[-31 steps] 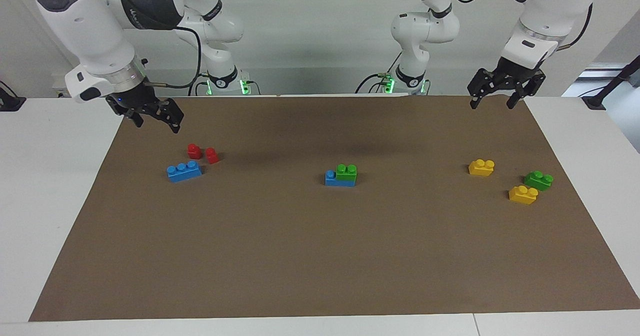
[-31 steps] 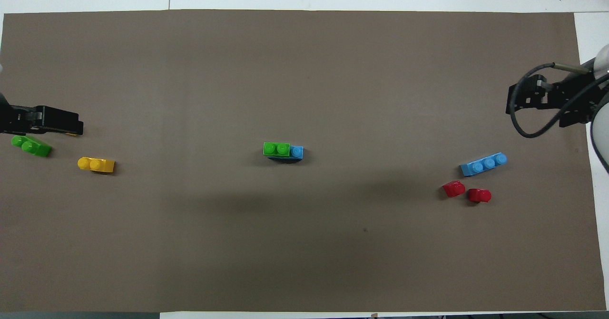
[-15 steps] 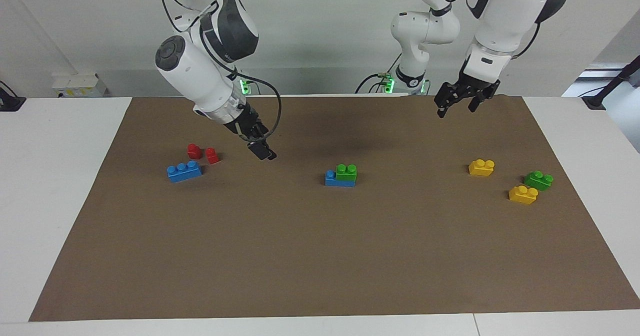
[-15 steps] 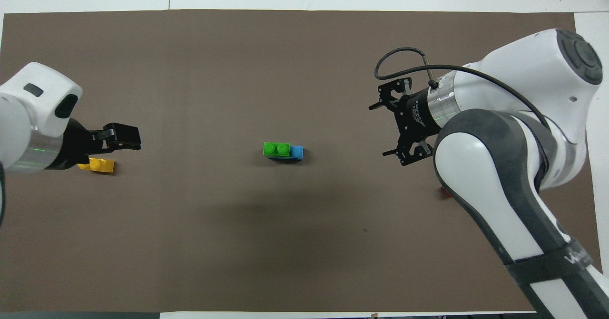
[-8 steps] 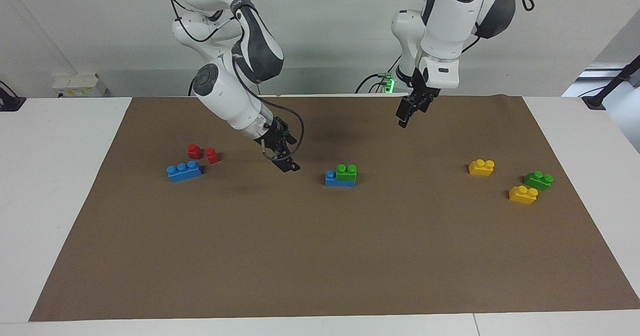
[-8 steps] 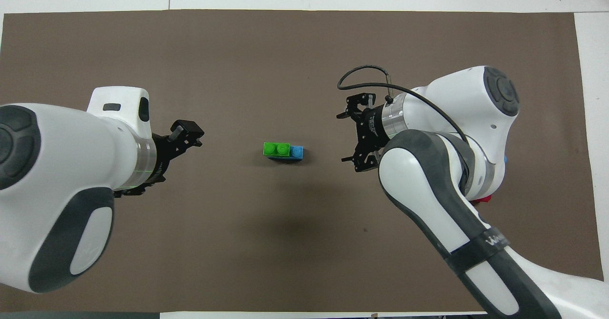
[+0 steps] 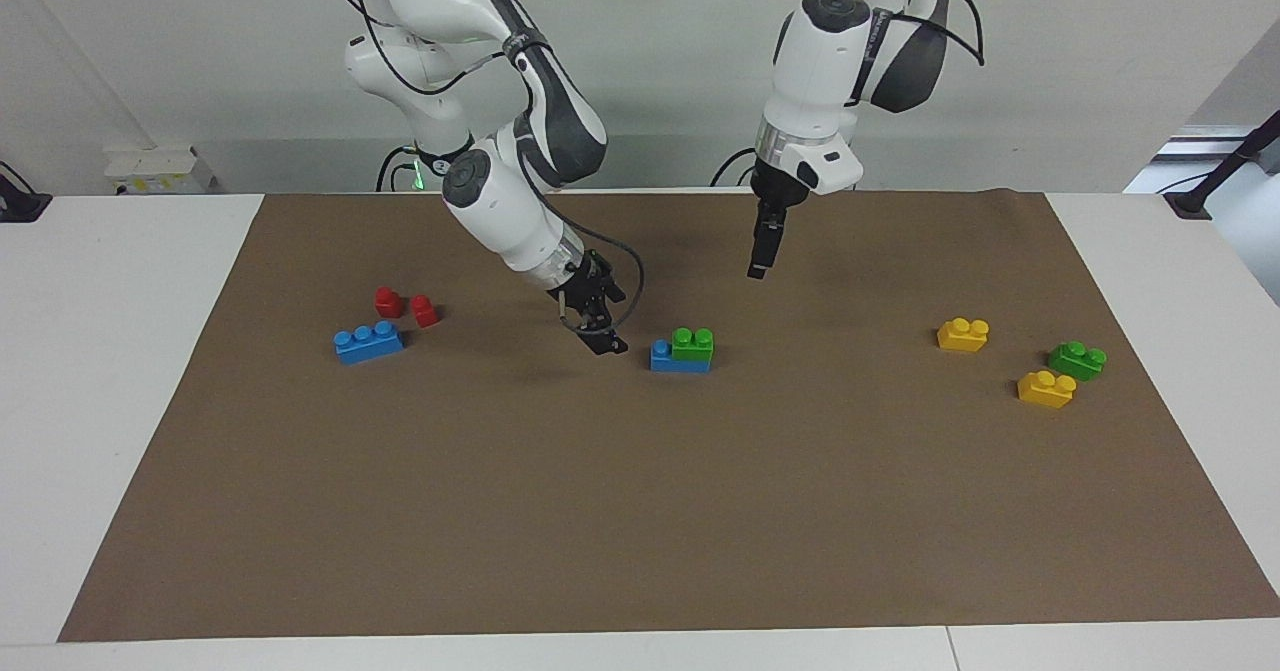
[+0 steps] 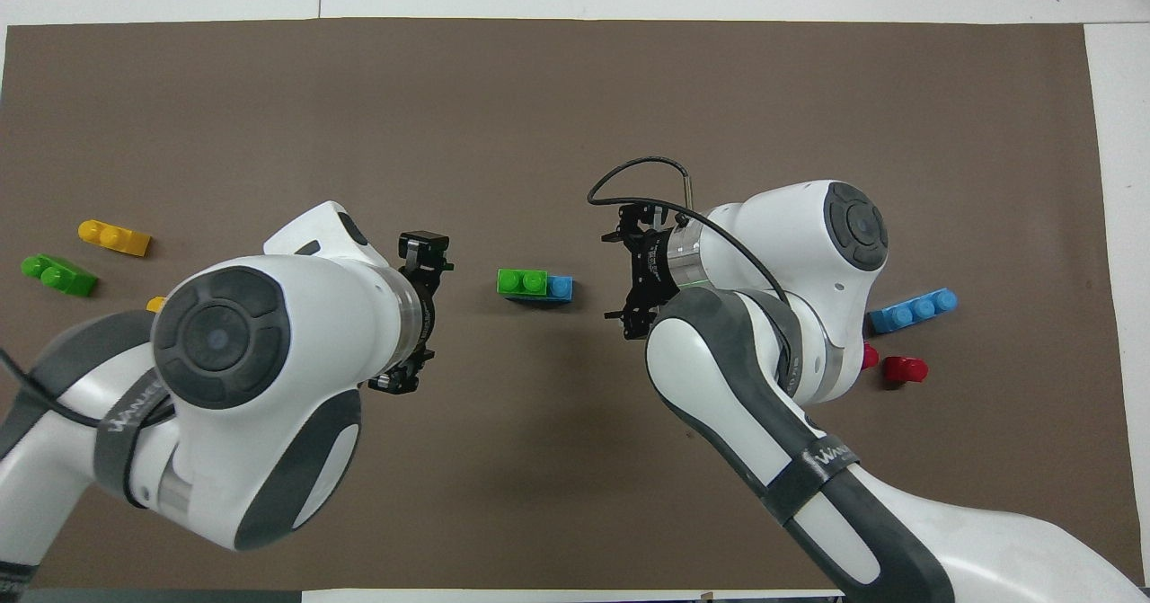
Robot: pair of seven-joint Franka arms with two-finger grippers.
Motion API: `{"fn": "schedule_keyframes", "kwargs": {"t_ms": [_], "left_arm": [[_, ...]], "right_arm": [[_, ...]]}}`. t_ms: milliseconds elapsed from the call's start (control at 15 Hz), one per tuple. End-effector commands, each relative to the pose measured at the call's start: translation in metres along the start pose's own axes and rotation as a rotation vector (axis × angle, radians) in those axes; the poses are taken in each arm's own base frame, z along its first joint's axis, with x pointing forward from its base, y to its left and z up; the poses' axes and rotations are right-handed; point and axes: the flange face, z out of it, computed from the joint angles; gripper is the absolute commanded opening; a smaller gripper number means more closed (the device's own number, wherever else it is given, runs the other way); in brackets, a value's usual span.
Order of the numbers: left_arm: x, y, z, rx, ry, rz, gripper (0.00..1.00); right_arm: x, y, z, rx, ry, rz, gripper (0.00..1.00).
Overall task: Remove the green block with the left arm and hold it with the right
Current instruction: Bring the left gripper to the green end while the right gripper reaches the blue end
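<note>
Closing both arms on the small green two-stud plastic block [image 7: 693, 343], stacked on a blue plastic brick [image 7: 663, 357] mid-mat. Right gripper [image 7: 604, 342] well above the mat, to the right of the blue brick, open, empty. Left gripper [image 7: 760, 269] higher, to the left of the stack, spread unreadable. Next, I judge: right clamps blue, left descends.

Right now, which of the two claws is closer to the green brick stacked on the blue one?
The right gripper. It is well above the mat, to the right of the blue brick under the green block, at the right arm's end. The left gripper hangs higher, over bare mat.
</note>
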Motion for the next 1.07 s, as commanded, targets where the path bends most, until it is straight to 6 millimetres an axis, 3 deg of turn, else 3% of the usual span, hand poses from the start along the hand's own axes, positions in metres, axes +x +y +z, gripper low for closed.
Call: {"fn": "schedule_keyframes", "kwargs": {"t_ms": [0,400,533,1000], "left_arm": [[-0.016,0.006,0.030,0.004,-0.011,-0.085,1.00],[-0.035,0.019,0.075,0.021,0.003,-0.170,1.00],[-0.037,0.026,0.083,0.022,0.005,-0.194,1.00],[-0.033,0.036,0.097,0.001,0.000,-0.257,1.00]], "right_arm": [[0.002,0.002,0.020,0.008,-0.003,0.017,1.00],[0.002,0.003,0.049,0.028,0.001,0.024,1.00],[-0.007,0.009,0.060,0.033,0.001,0.007,1.00],[-0.005,0.015,0.097,0.032,0.026,-0.007,1.00]]}}
